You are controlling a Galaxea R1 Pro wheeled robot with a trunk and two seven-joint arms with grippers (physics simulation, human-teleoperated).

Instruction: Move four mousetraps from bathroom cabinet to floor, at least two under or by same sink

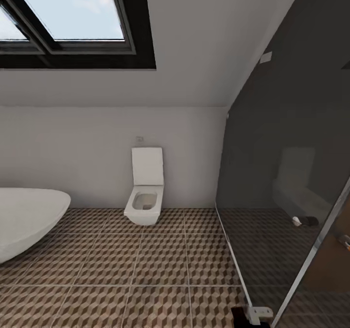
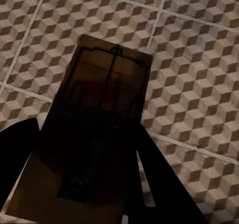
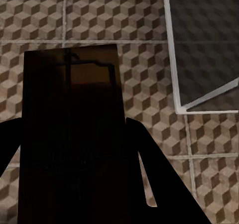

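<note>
Head view looked across the bathroom floor (image 1: pixel 160 265), big square tiles w/ brown-beige cube print and pale grout. A white toilet (image 1: pixel 145 192) hung on the far white wall w/ its lid up, bowl above the floor's far edge. A rounded white tub (image 1: pixel 26 221) stood at the floor's left edge, well apart from the toilet. A dark glass shower panel (image 1: pixel 287 172) ran along the floor's right edge, w/ a white piece of the right arm at its near bottom corner. A black-framed skylight (image 1: pixel 63 22) sat in the sloped ceiling, pale sky behind it. In the left wrist view, the left gripper (image 2: pixel 84 184) was clamped on a mousetrap (image 2: pixel 107 92): flat brown board w/ dark wire bar and spring, one end between the dark fingers (image 2: pixel 164 184), the other end sticking out over the tiles (image 2: pixel 199 84), held above the floor, not touching it. In the right wrist view, the right gripper (image 3: pixel 74 184) was likewise clamped on a second mousetrap (image 3: pixel 74 94), very dark, wire parts barely readable, board poking out past the fingers (image 3: pixel 159 179) over the tiles (image 3: pixel 144 84). Beside it, near the floor's edge, lay the pale-framed corner of the glass panel (image 3: pixel 204 50). Both traps were in the grippers, none on the floor.
</note>
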